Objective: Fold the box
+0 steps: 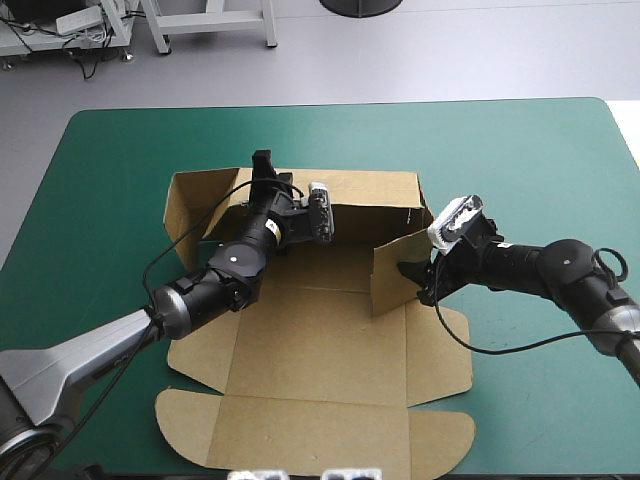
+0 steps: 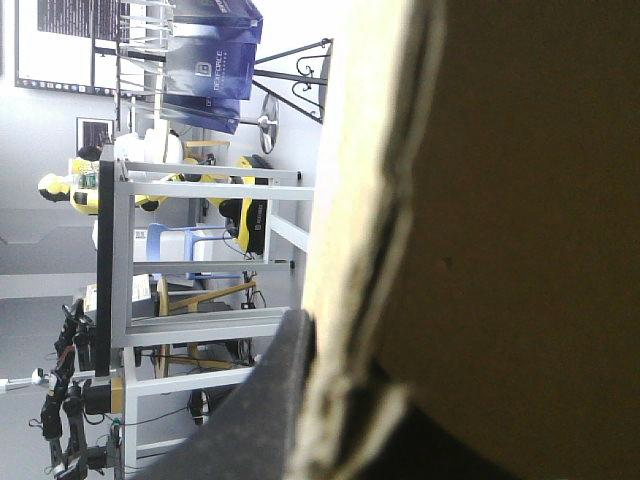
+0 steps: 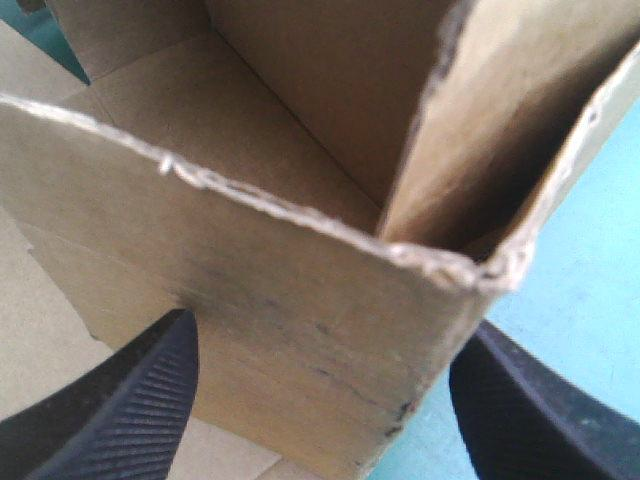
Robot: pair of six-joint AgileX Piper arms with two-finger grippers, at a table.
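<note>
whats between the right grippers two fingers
A raised wall of the box, near its corner, stands between the right gripper's parted fingers; the right wrist view shows it.

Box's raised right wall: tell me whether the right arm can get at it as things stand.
Likely yes: the right gripper's fingers stand open either side of that wall, nothing between.

One box (image 1: 320, 350), two pairs of fingers (image 2: 270, 400) (image 3: 130, 400)

High cam: overhead, near side, looks fwd + down, most of table (image 1: 110, 150) in shot. L wrist cam: v. close against box (image 2: 520, 200) wall (quarter-turned, looking level). R wrist cam: close on raised corner. All share box.
</note>
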